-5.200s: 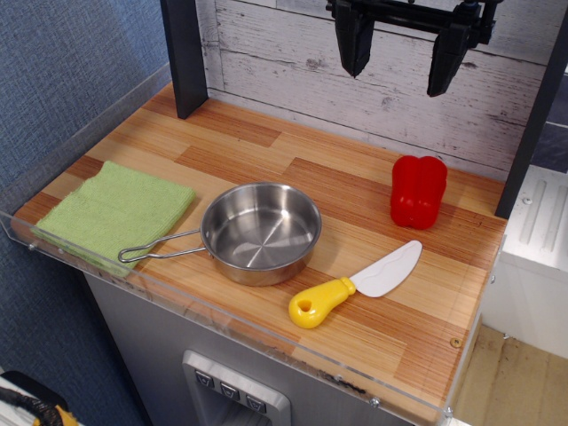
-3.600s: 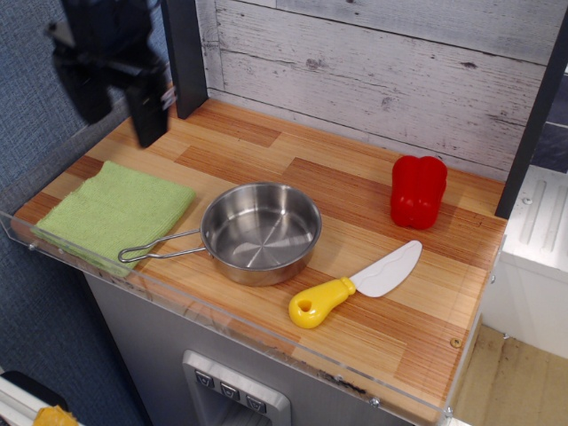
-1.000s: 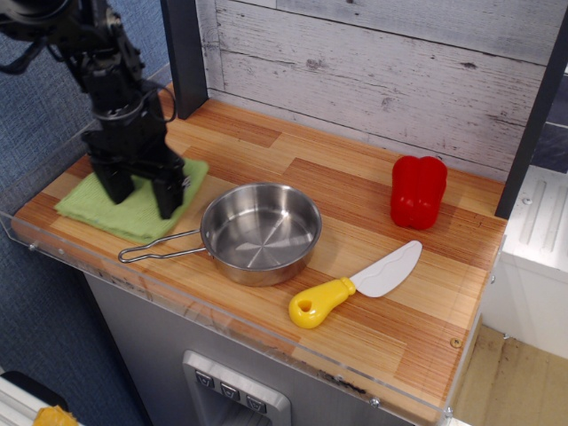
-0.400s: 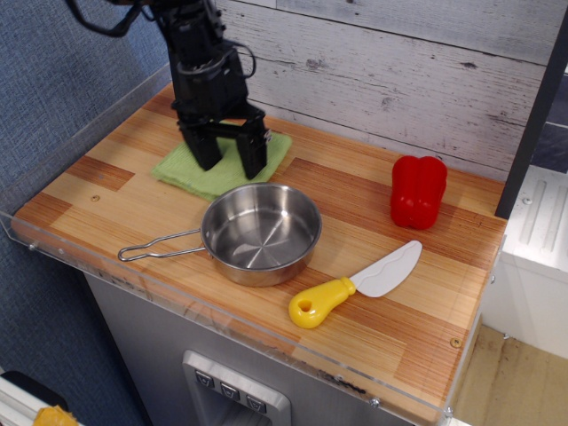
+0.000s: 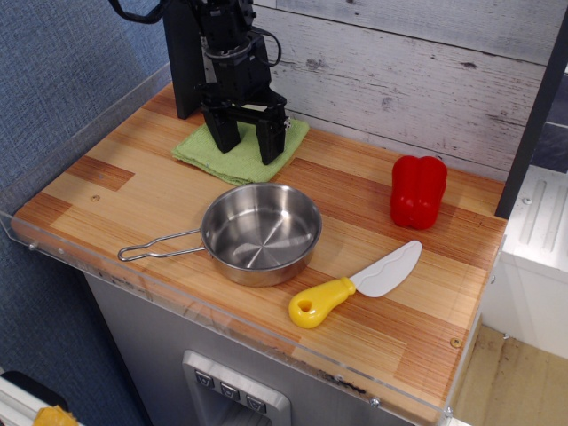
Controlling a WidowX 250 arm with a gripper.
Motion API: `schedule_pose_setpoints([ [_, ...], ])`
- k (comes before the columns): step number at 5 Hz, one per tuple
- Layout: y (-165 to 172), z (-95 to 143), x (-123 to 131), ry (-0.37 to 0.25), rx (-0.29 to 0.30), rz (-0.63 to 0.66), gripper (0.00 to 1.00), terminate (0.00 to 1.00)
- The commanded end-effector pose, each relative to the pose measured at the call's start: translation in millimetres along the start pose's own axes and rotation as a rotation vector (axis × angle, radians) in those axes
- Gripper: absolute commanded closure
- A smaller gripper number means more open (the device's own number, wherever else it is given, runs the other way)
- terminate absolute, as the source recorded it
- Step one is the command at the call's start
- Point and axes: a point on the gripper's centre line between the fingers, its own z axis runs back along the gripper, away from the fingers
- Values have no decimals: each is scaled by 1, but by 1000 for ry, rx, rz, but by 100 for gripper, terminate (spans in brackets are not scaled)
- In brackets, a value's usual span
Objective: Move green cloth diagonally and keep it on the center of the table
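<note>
The green cloth (image 5: 238,156) lies flat on the table (image 5: 373,222) at the back left of centre, just behind the steel pan. My black gripper (image 5: 248,147) stands upright on the cloth. Its two fingers (image 5: 272,142) are apart, with cloth showing between them, and their tips press down on the cloth's middle. The cloth's far part is hidden behind the gripper.
A steel pan (image 5: 260,232) with a wire handle sits in front of the cloth. A red pepper (image 5: 418,191) stands at the right, and a yellow-handled knife (image 5: 355,284) lies at the front right. A dark post (image 5: 184,53) and the white plank wall are behind the gripper. A clear rim (image 5: 53,253) edges the table.
The gripper came down onto the cloth at the front left corner. It then moved diagonally back and to the right, with the cloth sliding along under it.
</note>
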Motion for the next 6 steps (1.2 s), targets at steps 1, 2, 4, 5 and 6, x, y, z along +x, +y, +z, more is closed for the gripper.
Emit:
schedule_pose_setpoints([
  [1,-16,26,-4,-31,0,-3,0,0],
  [2,-37,73,8,-123,1,-1,0,0],
  [4,-59,170,26,-256,17,48,0,0],
  [5,-63,191,13,-258,77,87,0,0],
  [6,-66,193,-12,-193,126,110,0,0],
])
